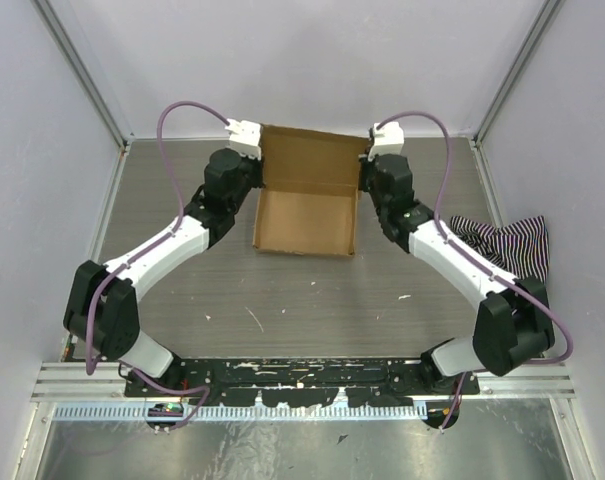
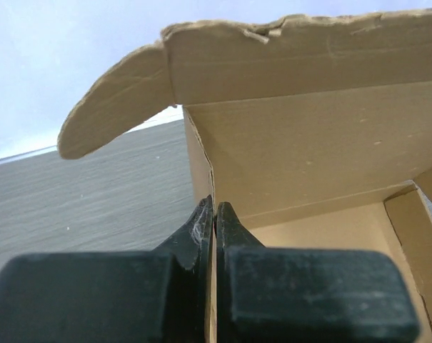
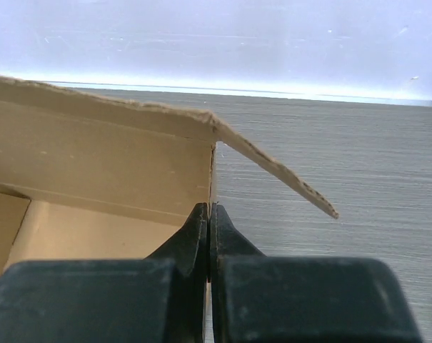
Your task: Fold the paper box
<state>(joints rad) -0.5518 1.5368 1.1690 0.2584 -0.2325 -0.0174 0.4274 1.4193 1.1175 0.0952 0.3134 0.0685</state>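
The paper box [image 1: 307, 215] is a brown cardboard tray standing open in the middle of the table, its lid [image 1: 312, 157] raised at the back. My left gripper [image 1: 256, 192] is shut on the box's left side wall, which is pinched between the fingertips in the left wrist view [image 2: 216, 214]. There a rounded lid flap [image 2: 116, 100] sticks out to the left. My right gripper [image 1: 361, 192] is shut on the right side wall, seen edge-on between the tips in the right wrist view [image 3: 209, 218]. A lid flap [image 3: 273, 168] juts out to the right there.
A black-and-white striped cloth [image 1: 507, 240] lies crumpled at the table's right edge, beside the right arm. Grey walls with metal rails close in the table on the left, right and back. Small white scraps dot the grey table [image 1: 282, 310] in front of the box.
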